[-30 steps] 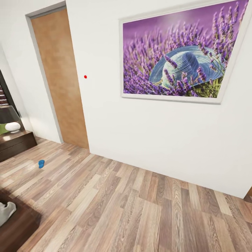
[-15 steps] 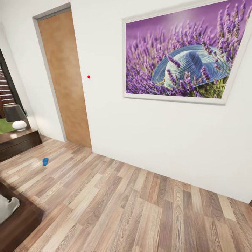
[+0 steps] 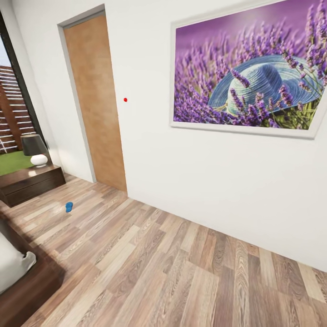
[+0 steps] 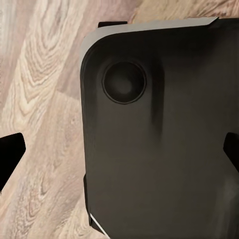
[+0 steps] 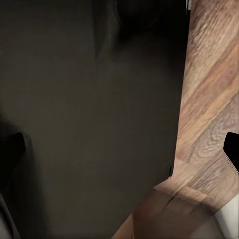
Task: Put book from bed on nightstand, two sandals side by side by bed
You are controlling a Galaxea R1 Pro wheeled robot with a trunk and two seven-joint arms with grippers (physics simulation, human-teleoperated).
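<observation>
Head view: a blue sandal [image 3: 69, 207] lies on the wood floor [image 3: 181, 272] between the bed's [image 3: 22, 281] corner and the nightstand [image 3: 29, 183] bearing a lamp [image 3: 35, 150]. Both wrist views show fingertips [image 4: 10, 154] wide apart at the frame edges, each gripper spread open and holding nothing.

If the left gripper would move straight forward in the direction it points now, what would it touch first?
Most likely the robot's own dark base, which lies straight ahead of the left gripper in its wrist view. The wooden floor shows beside it, apparently farther off. Depth is hard to judge here.
</observation>
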